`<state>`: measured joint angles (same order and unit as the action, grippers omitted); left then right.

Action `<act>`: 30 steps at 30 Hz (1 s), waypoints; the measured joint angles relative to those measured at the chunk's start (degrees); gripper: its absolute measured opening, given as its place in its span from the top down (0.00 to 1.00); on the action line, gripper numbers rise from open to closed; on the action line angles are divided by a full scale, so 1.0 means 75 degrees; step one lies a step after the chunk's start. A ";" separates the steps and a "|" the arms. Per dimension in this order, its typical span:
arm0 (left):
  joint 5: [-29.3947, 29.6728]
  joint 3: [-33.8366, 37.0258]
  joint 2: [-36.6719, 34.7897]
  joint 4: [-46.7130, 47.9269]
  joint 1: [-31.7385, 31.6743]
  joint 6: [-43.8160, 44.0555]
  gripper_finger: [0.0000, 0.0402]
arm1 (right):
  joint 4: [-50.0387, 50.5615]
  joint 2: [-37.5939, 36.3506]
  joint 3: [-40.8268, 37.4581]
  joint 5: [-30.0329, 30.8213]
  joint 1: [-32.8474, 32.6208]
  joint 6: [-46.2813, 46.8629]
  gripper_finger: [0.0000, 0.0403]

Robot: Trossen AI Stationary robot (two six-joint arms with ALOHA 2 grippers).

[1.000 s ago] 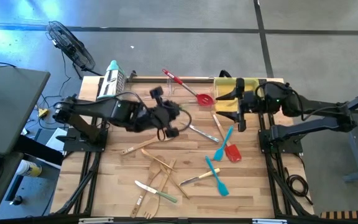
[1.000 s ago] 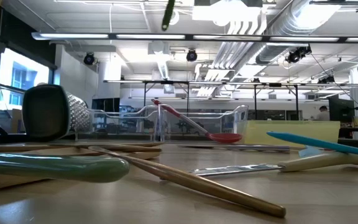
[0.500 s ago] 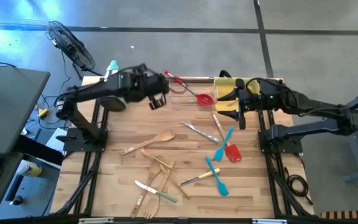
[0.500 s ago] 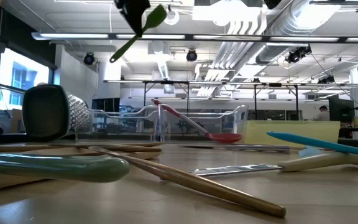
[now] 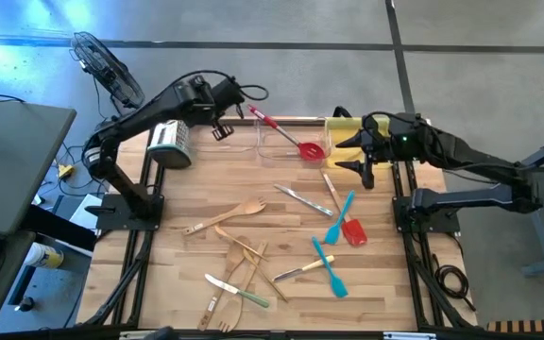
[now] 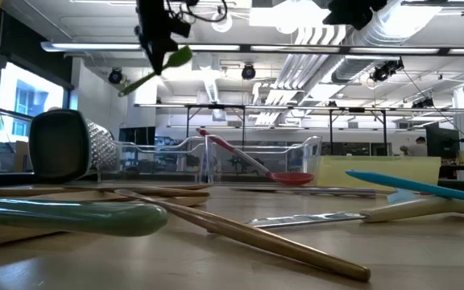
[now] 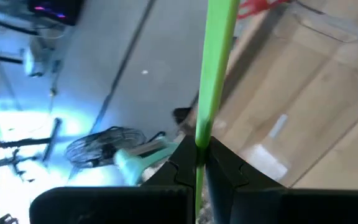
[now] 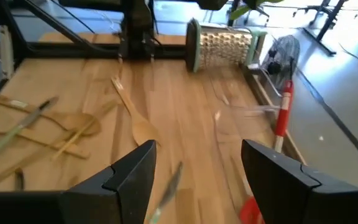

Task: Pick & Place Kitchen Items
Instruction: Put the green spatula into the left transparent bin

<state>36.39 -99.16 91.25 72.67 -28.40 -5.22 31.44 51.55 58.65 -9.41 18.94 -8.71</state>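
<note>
green spatula | pinched in left pincer | raised above table's far-left corner

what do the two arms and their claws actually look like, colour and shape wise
Both arms are dark, jointed links with black cables looping near the wrists. The left claw has two black wedge-shaped fingers; the right claw has two black wedge-shaped fingers too. A small green light shows on the right arm.

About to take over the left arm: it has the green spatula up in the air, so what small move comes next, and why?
Probably carry it a little toward the clear tray and lower it. The left hand is shut on the green spatula, raised beside the tray's end, where a red spatula already lies. The right hand waits open over the yellow tray.
</note>
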 joint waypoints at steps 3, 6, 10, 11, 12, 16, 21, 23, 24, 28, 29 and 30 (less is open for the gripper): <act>-0.0492 0.0533 0.0005 -0.0406 -0.0247 -0.0489 0.99 | -0.0075 0.0025 0.0000 -0.0008 0.0192 -0.0195 0.43; -0.0611 0.1009 0.0008 -0.0706 -0.0418 -0.0960 0.99 | -0.0224 0.0001 0.0000 -0.0179 0.0483 -0.0149 0.43; -0.1368 0.1521 0.0008 -0.1387 -0.0688 -0.1375 0.99 | -0.0325 -0.0055 0.0000 -0.0181 0.1015 0.0072 0.43; -0.1544 0.1639 0.0008 -0.1496 -0.0746 -0.1514 0.99 | -0.0388 -0.0051 0.0000 -0.0195 0.1147 0.0086 0.43; -0.1635 0.1765 0.0008 -0.1645 -0.0791 -0.1657 0.99 | -0.0446 -0.0037 0.0000 -0.0234 0.1282 0.0099 0.43; -0.1783 0.2313 0.0008 -0.2361 -0.0843 -0.1867 0.99 | -0.0602 0.0019 0.0000 -0.0591 0.1695 -0.0001 0.43; -0.2041 0.2705 0.0008 -0.2403 -0.0916 -0.1875 0.99 | -0.0712 0.0023 0.0000 -0.0628 0.1973 -0.0178 0.43; -0.2035 0.2896 0.0008 -0.2478 -0.0924 -0.1892 0.99 | -0.0691 0.0023 0.0000 -0.0627 0.2039 -0.0216 0.43; -0.2043 0.2945 0.0008 -0.2516 -0.0923 -0.1895 0.99 | -0.0691 0.0023 0.0000 -0.0627 0.2057 -0.0219 0.43; -0.2091 0.3084 0.0008 -0.2594 -0.0919 -0.1893 0.99 | -0.0691 0.0046 0.0000 -0.0759 0.2098 -0.0245 0.43; -0.2096 0.3118 0.0008 -0.2657 -0.0919 -0.1892 0.99 | -0.0692 0.0065 0.0000 -0.0811 0.2098 -0.0258 0.43; -0.2096 0.3143 0.0008 -0.2740 -0.0919 -0.1884 0.99 | -0.0700 0.0080 0.0000 -0.0837 0.2095 -0.0274 0.43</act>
<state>20.67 -75.58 91.31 52.13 -35.29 -19.35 26.19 52.15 58.65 -15.69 34.65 -10.76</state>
